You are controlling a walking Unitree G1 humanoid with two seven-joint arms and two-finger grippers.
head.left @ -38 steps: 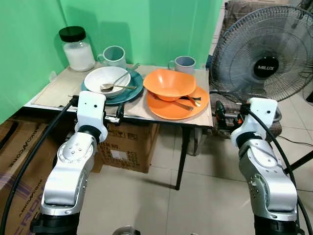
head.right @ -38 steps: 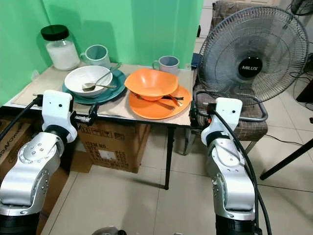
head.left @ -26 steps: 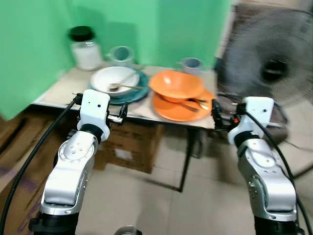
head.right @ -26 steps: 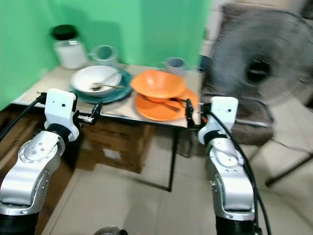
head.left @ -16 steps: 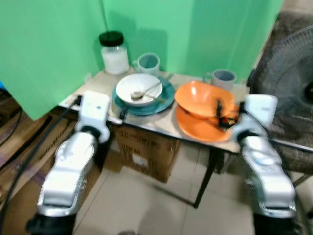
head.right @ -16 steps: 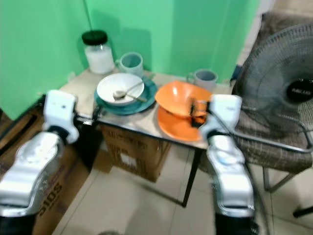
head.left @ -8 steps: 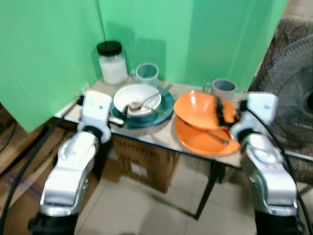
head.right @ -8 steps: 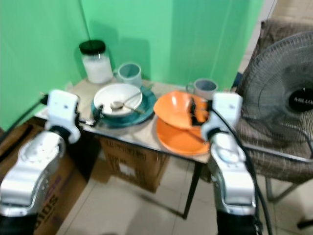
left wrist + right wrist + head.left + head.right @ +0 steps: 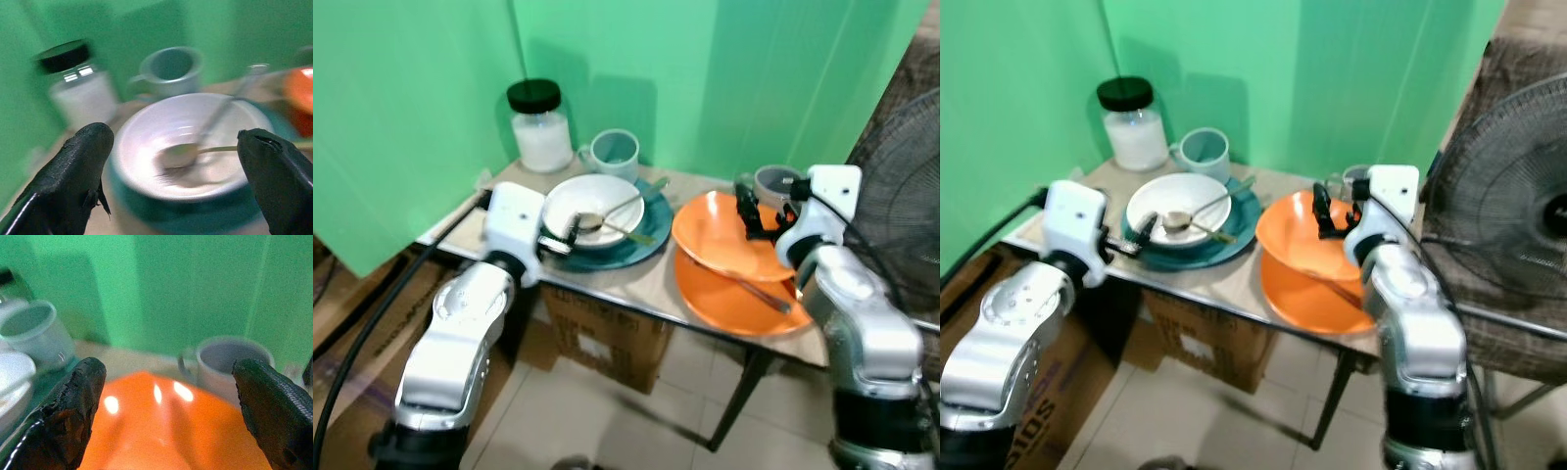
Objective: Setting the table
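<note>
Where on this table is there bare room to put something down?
A bare strip of table lies along the near edge, between the teal plate and the orange plate. The left corner before the jar also looks free. The middle is crowded.

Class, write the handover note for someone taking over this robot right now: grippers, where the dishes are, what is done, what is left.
Left gripper: open, empty, at the white bowl with its spoon, on the teal plate.
Right gripper: open, empty, over the orange bowl, which sits on the orange plate.
Two mugs and a jar stand behind.
Done: robot is at the table.
Left: nothing is gripped yet; lay out the dishes.
</note>
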